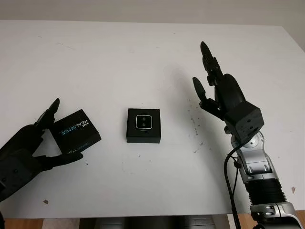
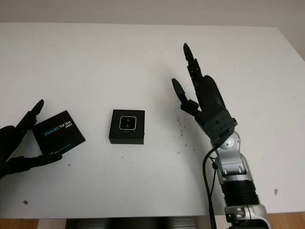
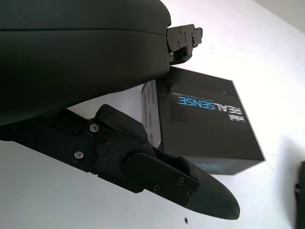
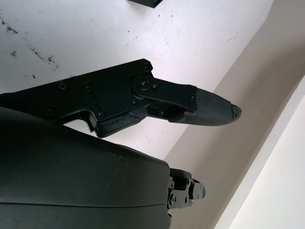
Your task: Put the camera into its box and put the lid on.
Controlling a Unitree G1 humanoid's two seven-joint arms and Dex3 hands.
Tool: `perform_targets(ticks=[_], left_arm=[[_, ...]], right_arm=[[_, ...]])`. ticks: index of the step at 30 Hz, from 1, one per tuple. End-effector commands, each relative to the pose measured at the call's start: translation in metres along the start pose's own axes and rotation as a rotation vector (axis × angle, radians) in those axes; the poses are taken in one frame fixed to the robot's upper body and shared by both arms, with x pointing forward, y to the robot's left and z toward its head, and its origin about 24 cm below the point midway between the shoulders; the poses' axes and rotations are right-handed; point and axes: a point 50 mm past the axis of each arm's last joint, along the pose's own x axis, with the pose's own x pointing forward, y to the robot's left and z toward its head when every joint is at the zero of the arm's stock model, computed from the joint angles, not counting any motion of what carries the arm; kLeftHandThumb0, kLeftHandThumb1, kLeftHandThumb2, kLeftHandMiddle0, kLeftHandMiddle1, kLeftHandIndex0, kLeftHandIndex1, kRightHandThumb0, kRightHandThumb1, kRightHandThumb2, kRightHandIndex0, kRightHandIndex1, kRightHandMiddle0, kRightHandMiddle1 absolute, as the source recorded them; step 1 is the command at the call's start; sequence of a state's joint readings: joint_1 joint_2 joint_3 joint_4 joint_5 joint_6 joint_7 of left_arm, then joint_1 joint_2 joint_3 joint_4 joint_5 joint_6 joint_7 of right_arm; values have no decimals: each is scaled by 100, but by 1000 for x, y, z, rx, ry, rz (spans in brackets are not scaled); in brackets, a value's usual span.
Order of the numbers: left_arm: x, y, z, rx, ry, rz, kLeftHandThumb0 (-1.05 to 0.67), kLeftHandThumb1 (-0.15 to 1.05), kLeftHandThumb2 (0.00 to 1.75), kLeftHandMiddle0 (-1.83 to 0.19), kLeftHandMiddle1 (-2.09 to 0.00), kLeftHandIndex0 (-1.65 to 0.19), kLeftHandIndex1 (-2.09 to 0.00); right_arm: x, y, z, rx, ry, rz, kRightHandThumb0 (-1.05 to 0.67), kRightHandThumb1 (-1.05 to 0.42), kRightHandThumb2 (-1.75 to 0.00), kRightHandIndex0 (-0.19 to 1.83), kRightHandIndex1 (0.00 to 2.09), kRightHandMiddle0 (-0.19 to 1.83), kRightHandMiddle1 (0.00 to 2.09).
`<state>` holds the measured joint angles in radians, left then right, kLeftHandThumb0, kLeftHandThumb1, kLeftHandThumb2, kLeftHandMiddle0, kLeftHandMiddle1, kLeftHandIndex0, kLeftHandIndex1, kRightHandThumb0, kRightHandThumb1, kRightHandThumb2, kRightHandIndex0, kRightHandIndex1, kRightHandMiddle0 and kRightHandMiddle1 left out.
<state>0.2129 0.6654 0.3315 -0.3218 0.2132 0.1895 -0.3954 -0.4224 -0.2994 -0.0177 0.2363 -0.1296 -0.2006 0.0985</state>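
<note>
Lid [image 1: 76,132], lower left: between open left hand's fingers. Box [image 1: 143,125] with camera [image 1: 143,122], centre tabletop [image 1: 119,62]. Right hand [image 1: 224,98] open, right. Align lid squarely above box before lowering.

A white table [image 1: 119,57] spreads across nearly the whole scene, its top matte and pale, with a wall running along behind its far edge. Its surface is marked — a scatter of small dark specks and scuffs [image 1: 195,125] sits right of centre, running in a loose vertical line, and one lone dark spot [image 1: 45,202] lies near the front edge at the left. At the bottom corners, past the table's front edge, slivers of wooden floor [image 1: 19,223] appear — brownish and plain.
</note>
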Motion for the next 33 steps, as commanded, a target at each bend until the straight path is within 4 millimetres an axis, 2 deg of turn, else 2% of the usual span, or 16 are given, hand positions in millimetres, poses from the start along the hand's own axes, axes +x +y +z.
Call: perform_targets(ticks=[1,17,25,33], left_arm=[[3,-3,-1,-9,8,6,-98,95,5,19,0,19,0],[18,-9,-7,5,21,20,-90,90,4,17,-4,19,0],[21,-8,-4,42,-16,-2,-75,84,4,9,-7,13,-6],[25,-12,-3,96,-54,-18,-58,78,4,-10,-9,-1,-9]], right_arm=[[-1,-2,1,14,-5,-9,-69,-105,-62,-3,6,-3,6],[-1,-1,0,9,11,4,-71,-105,-61,-4,5,-4,5],[-2,-1,0,9,7,2,-71,-105,-61,-4,5,-3,6],[-2,-1,-1,10,15,0,-71,-105,-62,-4,5,-3,5]])
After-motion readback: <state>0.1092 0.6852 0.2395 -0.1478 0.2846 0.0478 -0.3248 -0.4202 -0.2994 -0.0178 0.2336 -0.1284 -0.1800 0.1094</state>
